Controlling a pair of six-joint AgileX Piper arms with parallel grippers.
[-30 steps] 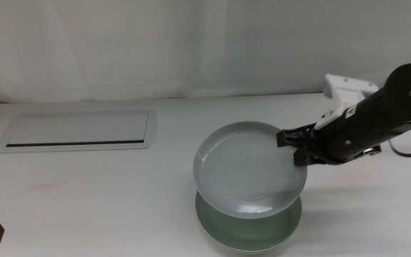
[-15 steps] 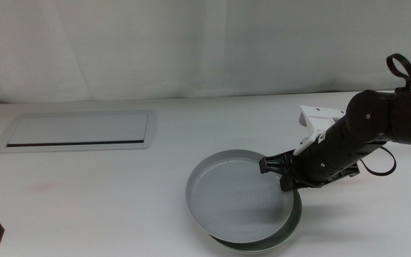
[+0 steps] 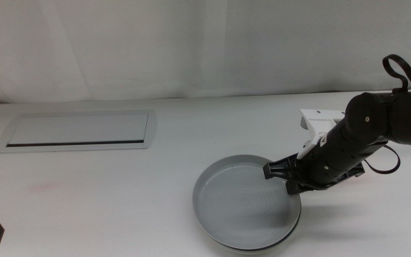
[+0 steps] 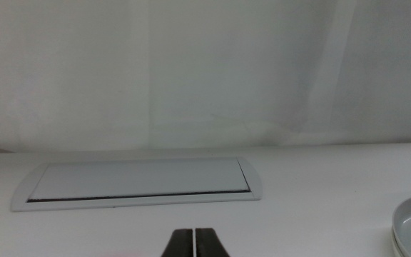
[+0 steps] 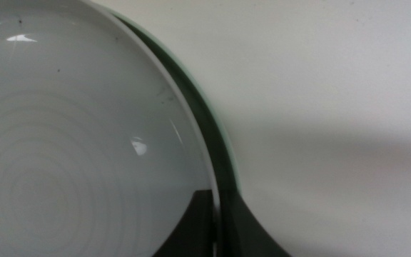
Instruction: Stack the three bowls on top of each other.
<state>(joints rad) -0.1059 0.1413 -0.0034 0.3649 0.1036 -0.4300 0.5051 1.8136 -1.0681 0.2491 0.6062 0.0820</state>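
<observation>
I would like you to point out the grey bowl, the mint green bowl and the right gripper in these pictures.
grey bowl [image 3: 245, 203], middle view, on the middle of its inner floor.
mint green bowl [image 5: 207, 125], right wrist view, on the thin rim showing beside the grey bowl.
right gripper [image 3: 282, 176], middle view, at the jaws on the grey bowl's rim.

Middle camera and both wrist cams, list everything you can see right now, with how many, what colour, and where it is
grey bowl: one, grey, top of the stack at the table's near right, its rim clamped by the right gripper.
mint green bowl: one, green, directly under the grey bowl, only its edge showing.
white bowl: none clearly visible; cannot tell whether it lies under the stack.
panel: one, flat grey rectangle, set in the table at far left.
table: one, white.
curtain: one, white, behind the table.
right gripper: black, shut on the grey bowl's right rim.
left gripper: dark, shut, waiting at near left.
</observation>
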